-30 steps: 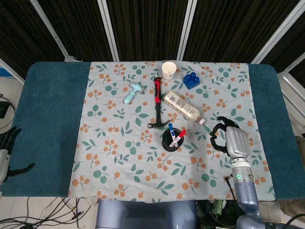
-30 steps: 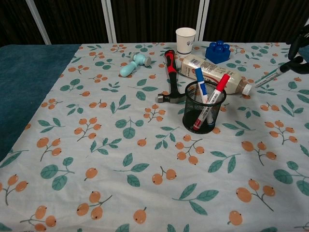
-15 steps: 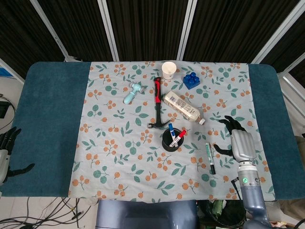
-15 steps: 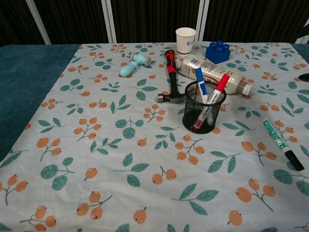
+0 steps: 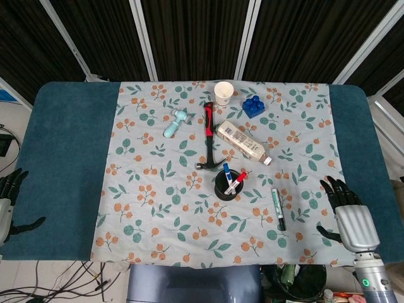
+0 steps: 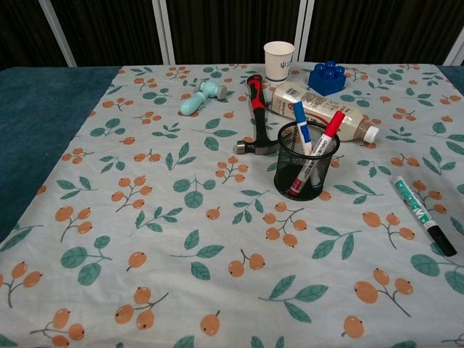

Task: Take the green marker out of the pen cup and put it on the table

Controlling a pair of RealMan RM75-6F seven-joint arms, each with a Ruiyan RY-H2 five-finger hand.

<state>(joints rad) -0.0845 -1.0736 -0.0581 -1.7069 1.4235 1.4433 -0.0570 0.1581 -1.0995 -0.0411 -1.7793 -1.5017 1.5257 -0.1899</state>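
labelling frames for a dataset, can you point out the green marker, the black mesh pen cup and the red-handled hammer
green marker with black cap [image 6: 415,206], chest view, on the green-printed barrel
black wire-mesh pen cup [image 6: 307,176], chest view, on the front mesh wall
red-and-black-handled hammer [image 5: 208,120], head view, on the red grip of the handle

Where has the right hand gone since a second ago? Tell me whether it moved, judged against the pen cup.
Yes. In the head view the right hand has drawn back toward the robot and outward, farther from the pen cup, leaving the green marker on the table.

Left hand [image 5: 7,202], right hand [image 5: 350,214]: empty, fingers apart
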